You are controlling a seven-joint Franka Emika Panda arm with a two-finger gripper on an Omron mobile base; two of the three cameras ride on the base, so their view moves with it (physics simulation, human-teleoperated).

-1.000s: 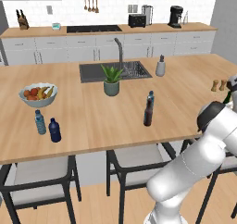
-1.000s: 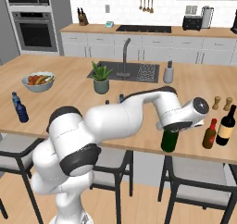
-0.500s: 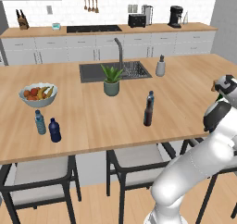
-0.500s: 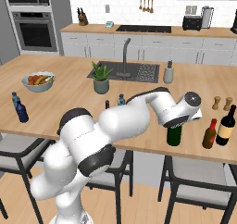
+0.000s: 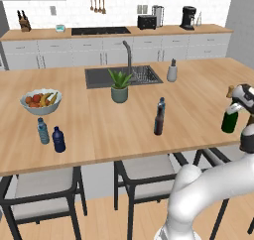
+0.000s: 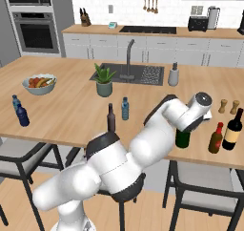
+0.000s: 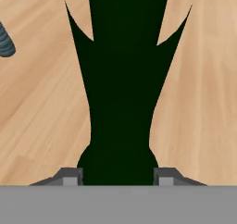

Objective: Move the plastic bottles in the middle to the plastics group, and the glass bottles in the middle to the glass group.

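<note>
The claw [image 7: 118, 177] is clamped on the neck of the green wine bottle [image 6: 182, 137], one finger [image 7: 69, 177] on each side of the dark glass, as the hand view shows. In the right base view the bottle hangs upright just above the worktop [image 6: 71, 106] near its front edge, to the right of the middle, with the hand over its top (so its neck is hidden there). In the left base view the same green bottle [image 5: 229, 121] sits at the far right under the hand.

Just right of it in the right base view stand two more bottles of the glass group: a smaller reddish-brown bottle [image 6: 216, 138] and a dark one with a pale label [image 6: 233, 130], close together. Behind them are the two wooden shakers [image 6: 228, 106].

Left of the claw, in the middle of the worktop, the slim dark brown bottle [image 6: 111, 119] and the pale-blue water bottle [image 6: 125, 109] stand just beside each other, the brown one nearer the front edge.

Well to the left, the plastics group, a pale-blue bottle [image 5: 43, 131] and a navy bottle [image 5: 58, 139], stands side by side in front of the fruit bowl [image 5: 41, 101]. A potted plant [image 5: 119, 85] sits by the sink [image 5: 124, 77].
</note>
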